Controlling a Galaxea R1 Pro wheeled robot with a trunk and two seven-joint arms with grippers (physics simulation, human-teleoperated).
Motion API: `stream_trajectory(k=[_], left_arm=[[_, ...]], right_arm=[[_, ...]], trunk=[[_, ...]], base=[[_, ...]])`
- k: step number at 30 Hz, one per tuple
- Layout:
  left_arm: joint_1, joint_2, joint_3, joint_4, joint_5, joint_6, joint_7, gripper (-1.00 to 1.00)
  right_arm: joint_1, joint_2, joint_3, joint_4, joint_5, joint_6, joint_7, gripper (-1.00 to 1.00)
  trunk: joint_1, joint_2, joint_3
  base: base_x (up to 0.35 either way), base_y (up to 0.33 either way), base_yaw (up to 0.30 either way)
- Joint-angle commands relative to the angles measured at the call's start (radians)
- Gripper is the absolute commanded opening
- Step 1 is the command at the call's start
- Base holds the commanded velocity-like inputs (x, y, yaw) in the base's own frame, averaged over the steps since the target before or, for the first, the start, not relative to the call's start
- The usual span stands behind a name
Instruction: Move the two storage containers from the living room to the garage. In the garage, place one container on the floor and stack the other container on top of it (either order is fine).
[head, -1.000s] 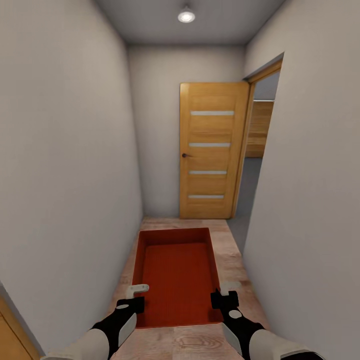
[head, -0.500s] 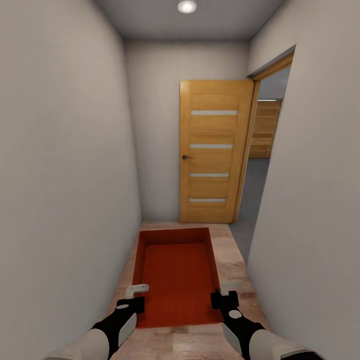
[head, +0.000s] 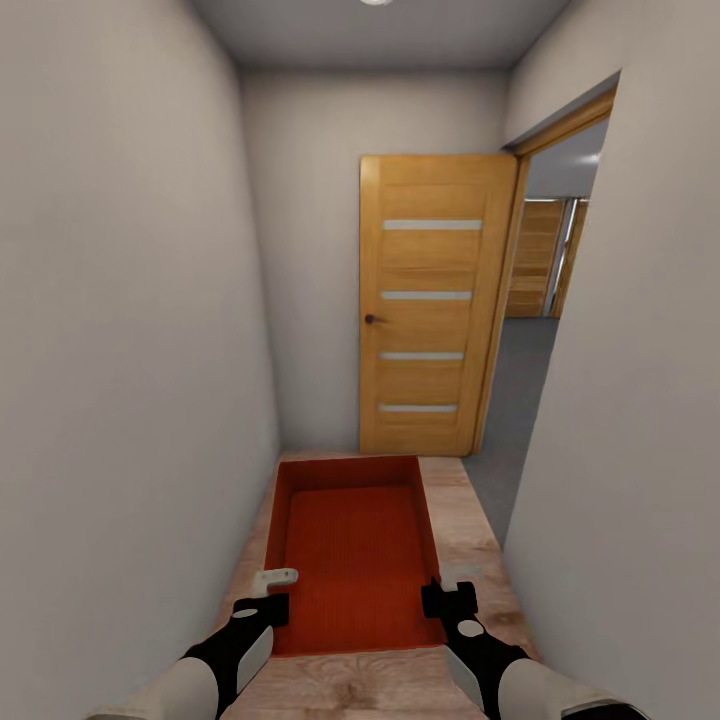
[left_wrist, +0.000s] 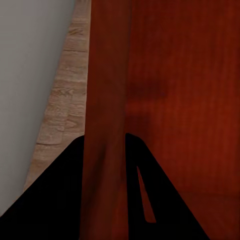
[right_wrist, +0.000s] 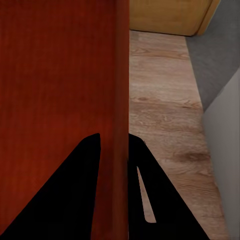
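Between the two arms, low in front of the robot: one orange-red storage container (head: 355, 545), open top up, carried over pale wood-plank floor (head: 465, 520). Left gripper (head: 268, 592) fingers clenched over the container's left wall, right gripper (head: 450, 590) fingers likewise on its right wall. Beyond the container, an open wooden door (head: 430, 300); right of the door, a doorway onto grey floor (head: 515, 400). White walls (head: 130, 350) close on both sides of the container.

Pale grey walls (head: 130, 330) are hemming in a narrow wood-plank floor (head: 462, 520), a slatted wooden door (head: 430, 305) standing open ahead
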Motion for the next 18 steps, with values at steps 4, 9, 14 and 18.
stream_trajectory(k=[4,9,14,18], left_arm=[[-0.001,0.089,0.05,-0.005,0.086,0.003,0.007,-1.0],[-0.001,0.089,0.05,-0.005,0.086,0.003,0.007,-1.0],[-0.001,0.089,0.05,-0.006,0.086,0.003,0.007,-1.0],[-0.001,0.089,0.05,-0.006,0.086,0.003,0.008,-1.0]], right_arm=[[0.0,-0.005,-0.064,0.001,0.003,0.0,-0.003,-1.0],[0.0,-0.005,-0.064,0.001,0.003,0.0,-0.003,-1.0],[0.0,-0.005,-0.064,0.001,0.003,0.0,-0.003,-1.0],[0.0,-0.005,-0.064,0.001,0.003,0.0,-0.003,-1.0]], trunk=[[0.001,-0.001,0.0],[0.001,-0.001,0.0],[0.001,-0.001,0.0],[0.001,-0.001,0.0]], base=[[0.322,0.0,0.0],[0.322,0.0,0.0],[0.322,0.0,0.0],[0.322,0.0,0.0]])
